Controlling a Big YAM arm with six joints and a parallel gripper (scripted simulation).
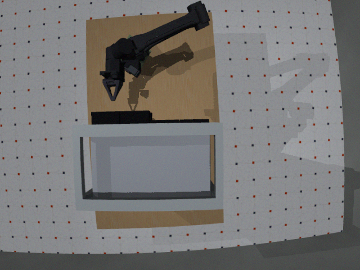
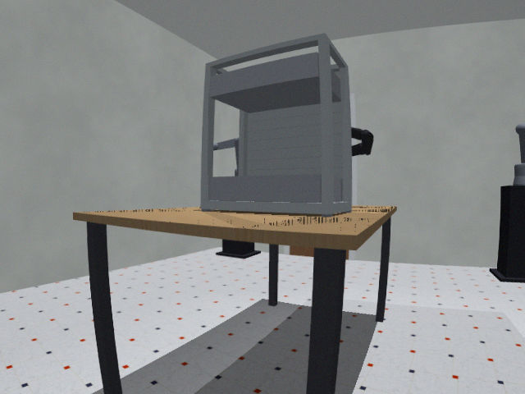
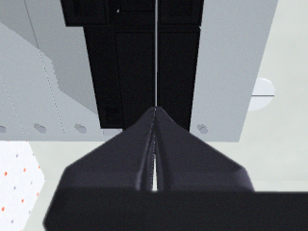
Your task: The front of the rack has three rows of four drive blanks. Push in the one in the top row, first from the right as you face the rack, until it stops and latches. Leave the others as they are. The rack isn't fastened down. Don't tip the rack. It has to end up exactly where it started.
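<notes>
Wooden counter [image 1: 185, 95] below end effector | grey rack [image 1: 148, 128] just ahead, unfastened, so push gently | protruding black drive blanks [image 1: 120, 117] directly ahead, target among them | end effector [image 1: 113, 97] pressed together, empty, forming a blunt pushing tip

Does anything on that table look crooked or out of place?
Yes: some black drive blanks stick out further from the rack front than their neighbours. The rack itself stands square, and the gripper, jaws shut, hasn't touched anything.
</notes>
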